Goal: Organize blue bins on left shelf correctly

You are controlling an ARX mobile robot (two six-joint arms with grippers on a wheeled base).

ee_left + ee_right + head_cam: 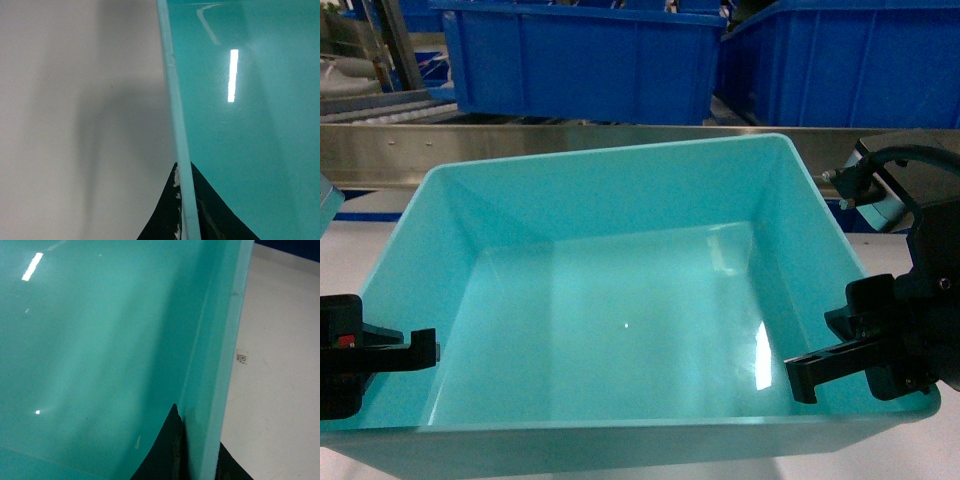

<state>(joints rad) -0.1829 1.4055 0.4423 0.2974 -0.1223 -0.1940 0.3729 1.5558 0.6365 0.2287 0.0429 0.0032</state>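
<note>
Both jaw pairs clamped on the walls of one turquoise bin: left gripper on the left wall, right gripper on the right wall.

Count: 1 turquoise bin, open side up, nothing inside, glossy floor with light reflections; it fills the near field directly in front of the robot. Wrist views: one black finger inside and one outside each rim, rim pinched between. Pale floor visible beyond both walls; a small square marker lies on it right of the bin. Just behind the bin, 1 flat steel beam of the left shelf; above it, 2 dark royal-blue bins side by side. Beam stands between the turquoise bin and the shelf level.
</note>
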